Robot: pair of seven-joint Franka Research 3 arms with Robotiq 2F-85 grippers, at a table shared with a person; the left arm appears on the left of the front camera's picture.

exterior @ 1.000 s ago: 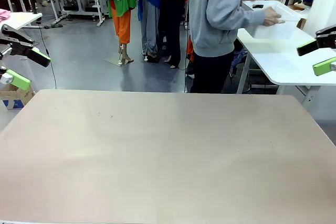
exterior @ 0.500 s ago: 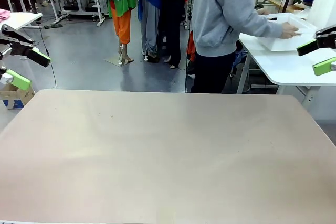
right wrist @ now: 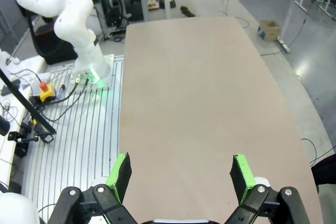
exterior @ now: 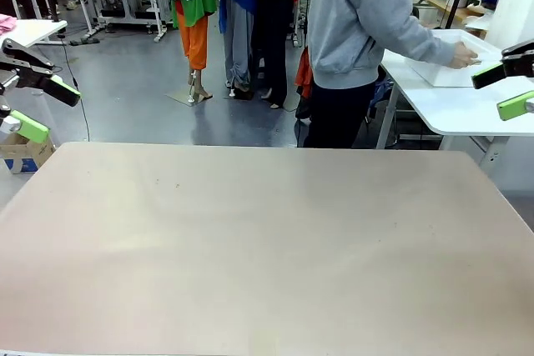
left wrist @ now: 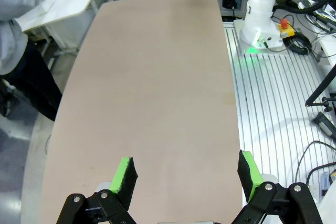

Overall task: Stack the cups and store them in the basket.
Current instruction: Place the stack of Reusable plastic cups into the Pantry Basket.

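Observation:
The cups are out of view. The white basket (exterior: 440, 71) rests on a white side table (exterior: 455, 110) at the far right, beyond the work table, with a person's hand (exterior: 463, 57) on it. My left gripper (exterior: 48, 108) hangs open above the work table's far left corner, nothing between its green pads. Open as well, my right gripper (exterior: 502, 91) hovers over the far right corner, just in front of the side table. In the left wrist view the left gripper (left wrist: 186, 171) is open over bare tabletop. The right gripper (right wrist: 180, 171) in its wrist view shows the same.
The tan work table (exterior: 267, 248) lies bare in front of me. A person in a grey hoodie (exterior: 355, 31) stands at its far side, turned toward the side table. The arm bases (left wrist: 265, 9) (right wrist: 79, 30) stand on the ribbed platform on my side.
The person has leaned further right and moved the basket from a raised hold down and to the right on the side table. Both grippers have stayed still.

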